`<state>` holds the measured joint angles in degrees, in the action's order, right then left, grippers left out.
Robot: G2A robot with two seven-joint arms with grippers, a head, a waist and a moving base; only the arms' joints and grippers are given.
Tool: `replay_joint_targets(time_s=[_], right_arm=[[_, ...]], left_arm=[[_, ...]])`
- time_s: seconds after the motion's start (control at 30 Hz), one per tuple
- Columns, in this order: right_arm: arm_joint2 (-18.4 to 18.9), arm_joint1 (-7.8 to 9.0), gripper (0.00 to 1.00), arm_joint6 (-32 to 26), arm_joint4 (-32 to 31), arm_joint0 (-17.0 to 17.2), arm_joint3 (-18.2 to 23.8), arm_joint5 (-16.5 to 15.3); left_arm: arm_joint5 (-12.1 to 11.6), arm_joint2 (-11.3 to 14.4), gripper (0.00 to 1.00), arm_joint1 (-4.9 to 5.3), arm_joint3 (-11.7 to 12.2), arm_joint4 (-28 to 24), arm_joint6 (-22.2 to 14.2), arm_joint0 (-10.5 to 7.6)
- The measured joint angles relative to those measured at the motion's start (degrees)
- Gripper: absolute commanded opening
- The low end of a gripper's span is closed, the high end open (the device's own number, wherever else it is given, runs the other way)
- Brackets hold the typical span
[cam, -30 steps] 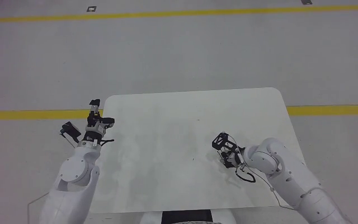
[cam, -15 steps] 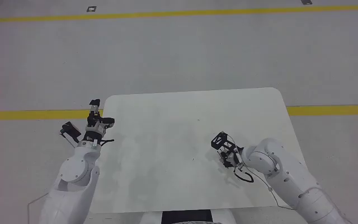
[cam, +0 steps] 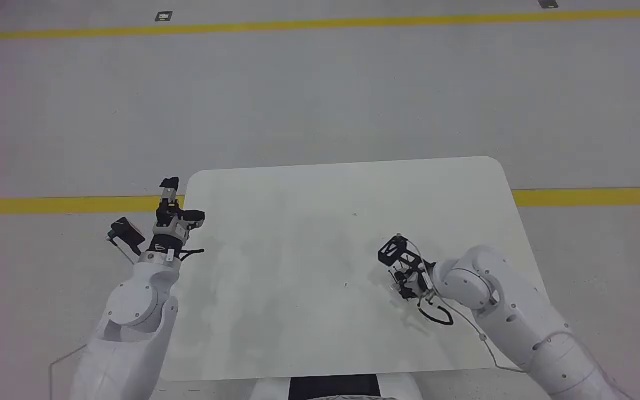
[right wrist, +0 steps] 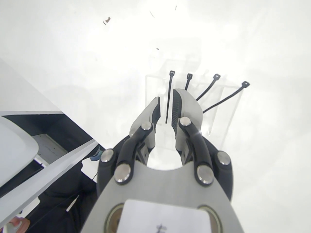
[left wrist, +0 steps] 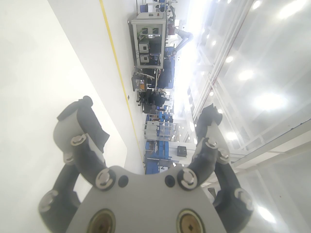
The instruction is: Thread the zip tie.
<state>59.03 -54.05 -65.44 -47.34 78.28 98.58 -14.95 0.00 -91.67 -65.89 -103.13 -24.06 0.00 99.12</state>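
Several black zip ties stand in a clear holder (right wrist: 226, 112) on the white table (cam: 330, 220). One zip tie (right wrist: 171, 79) rises in the narrow gap between the fingers of my right gripper (right wrist: 167, 96). The ribbed pads flank its strap without clearly pressing it, so this gripper is open by a small gap. From above, the right gripper (cam: 400, 266) sits low over the table's right half. My left gripper (cam: 180, 200) is held at the table's left edge, pointing away, open and empty, and appears wide apart as the left gripper (left wrist: 147, 107) in its wrist view.
Three more zip ties (right wrist: 209, 86) lean to one side in the same holder. Small dark specks (right wrist: 107, 20) lie on the table beyond it. The table's near edge (right wrist: 48, 112) runs well clear of the right gripper.
The right gripper has stayed almost in place. The left arm has kept still.
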Motion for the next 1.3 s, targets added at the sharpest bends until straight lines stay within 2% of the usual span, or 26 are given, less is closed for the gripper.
replay_joint_targets(time_s=[0.3, 0.63, 0.87, 1.1, 1.3], right_arm=[[-0.39, -0.1, 0.13, -0.33, 1.23, -0.97, -1.29, -0.5], [-0.95, -0.17, 0.0, -0.22, 1.54, -1.57, -2.06, -0.78], [-0.84, -0.08, 0.0, -0.1, 1.7, -1.58, -1.96, -0.77], [0.9, 0.53, 0.0, 0.35, 1.38, 0.3, 1.38, -0.93], [4.53, 1.54, 0.0, 1.72, 1.55, 3.85, 6.2, -1.66]], left_arm=[[0.0, 0.0, 1.0, 0.0, 0.0, 0.0, 0.0, 0.0], [0.0, 0.0, 1.0, 0.0, 0.0, 0.0, 0.0, 0.0], [0.0, 0.0, 1.0, 0.0, 0.0, 0.0, 0.0, 0.0], [0.0, 0.0, 1.0, 0.0, 0.0, 0.0, 0.0, 0.0], [0.0, 0.0, 1.0, 0.0, 0.0, 0.0, 0.0, 0.0]])
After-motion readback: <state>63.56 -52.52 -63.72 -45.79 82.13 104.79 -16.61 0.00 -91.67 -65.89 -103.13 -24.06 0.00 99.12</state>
